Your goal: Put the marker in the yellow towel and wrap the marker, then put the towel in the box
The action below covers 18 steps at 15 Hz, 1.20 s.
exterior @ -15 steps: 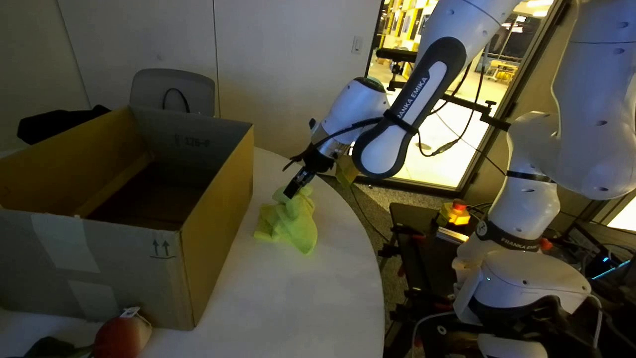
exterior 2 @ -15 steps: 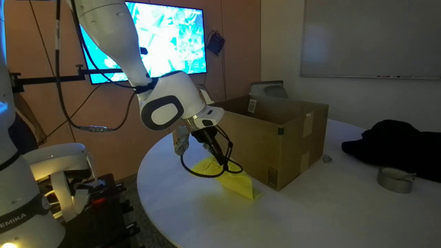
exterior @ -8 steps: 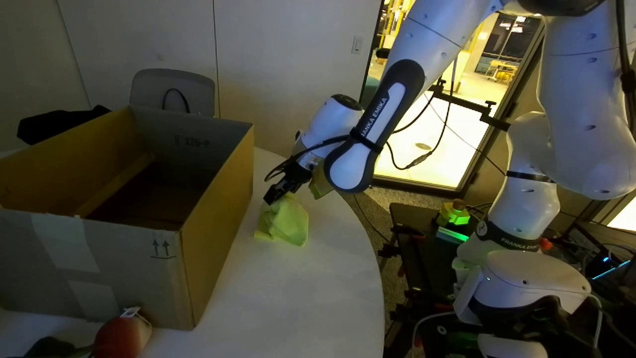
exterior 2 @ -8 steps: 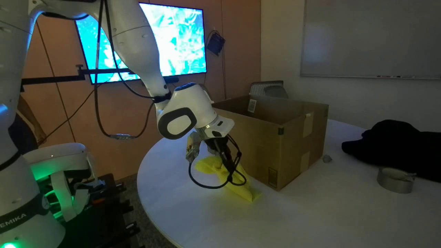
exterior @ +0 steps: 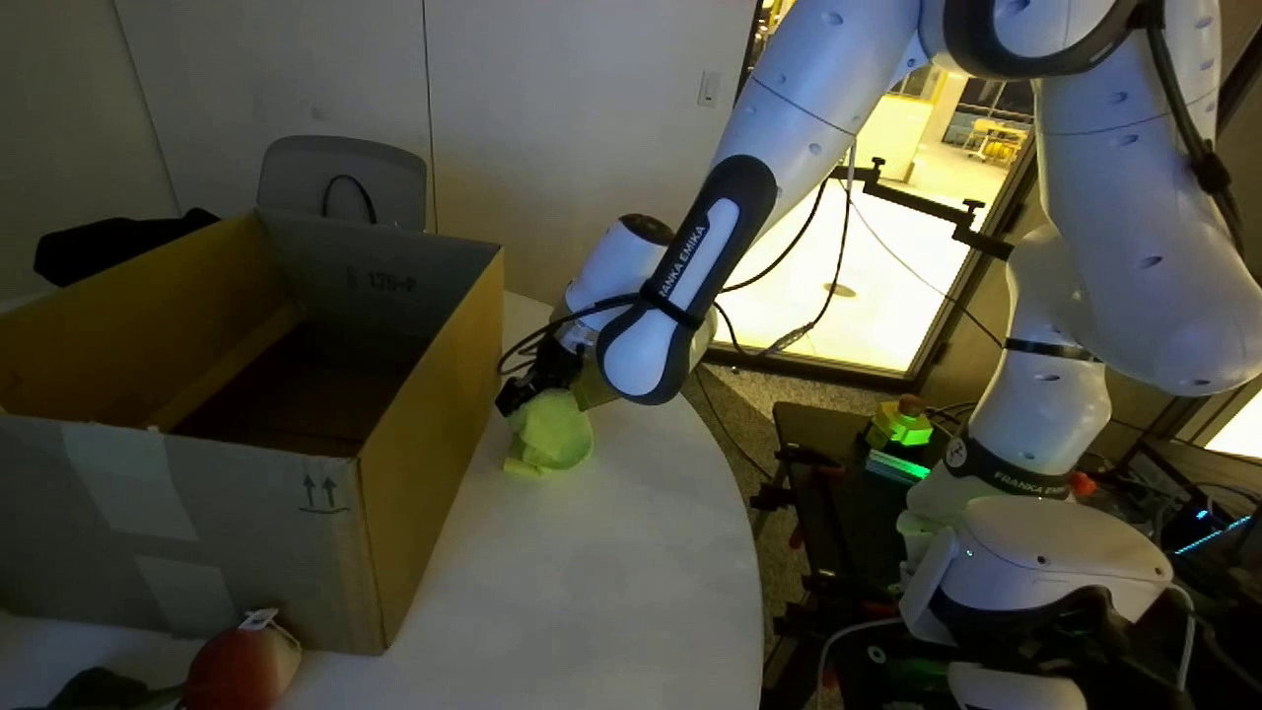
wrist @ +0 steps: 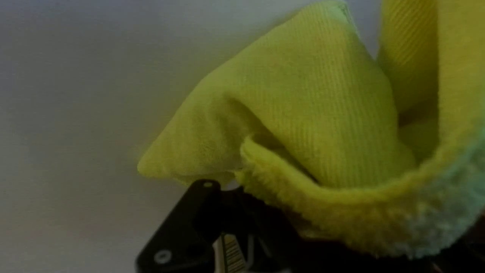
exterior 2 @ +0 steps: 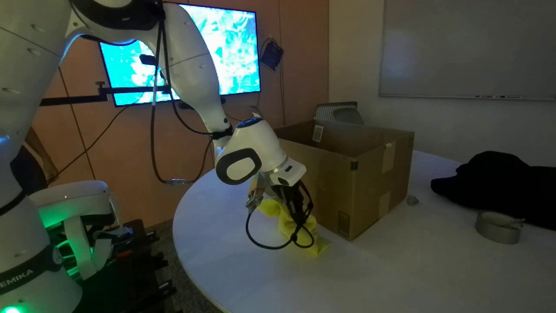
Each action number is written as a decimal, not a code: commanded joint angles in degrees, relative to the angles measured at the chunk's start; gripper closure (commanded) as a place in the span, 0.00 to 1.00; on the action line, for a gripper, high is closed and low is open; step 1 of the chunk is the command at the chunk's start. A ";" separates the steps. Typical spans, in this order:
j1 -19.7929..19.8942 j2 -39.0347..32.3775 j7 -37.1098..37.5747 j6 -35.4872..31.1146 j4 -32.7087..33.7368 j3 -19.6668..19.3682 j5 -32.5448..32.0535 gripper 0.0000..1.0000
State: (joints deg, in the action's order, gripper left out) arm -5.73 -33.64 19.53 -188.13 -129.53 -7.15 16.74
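Observation:
The yellow towel [exterior: 554,434] lies bunched on the table beside the box; it also shows in an exterior view [exterior 2: 284,221]. In the wrist view the towel [wrist: 322,102] is folded, with a fuzzy edge curled up in front of the fingers [wrist: 201,216]. My gripper [exterior: 509,402] is low over the table at the towel's end near the box wall, apparently shut on the towel's edge; the fingertips are mostly hidden by cloth. The cardboard box [exterior: 429,454] stands open-topped next to them, and shows in an exterior view too [exterior 2: 330,191]. The marker is out of view.
A red and white object [exterior: 246,666] lies at the box's corner. Black cloth [exterior 2: 495,191] and a roll of tape [exterior 2: 498,228] are on the table [exterior 2: 391,278] beyond the box. The table's curved edge is on the robot's side. A cable loop hangs by the gripper.
My gripper has moved toward the box and lower, drawing the towel's edge along. The towel is more folded and bunched. The box has not moved. The base light turned green.

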 commanded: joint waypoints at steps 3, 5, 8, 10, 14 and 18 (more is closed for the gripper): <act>-9.53 -5.42 5.99 3.82 5.81 -11.07 6.22 1.00; -15.52 -8.95 10.34 7.97 8.02 -18.84 7.95 1.00; -16.74 -11.60 16.23 14.31 10.25 -21.99 6.17 0.99; -16.72 -12.31 19.54 16.89 11.35 -22.72 4.74 0.83; -16.52 -11.46 23.99 19.33 11.95 -23.79 1.53 0.59; -19.72 -8.52 28.64 19.19 9.95 -30.11 -2.86 0.27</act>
State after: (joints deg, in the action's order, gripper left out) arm -22.35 -44.45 44.07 -169.82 -118.53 -32.10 17.34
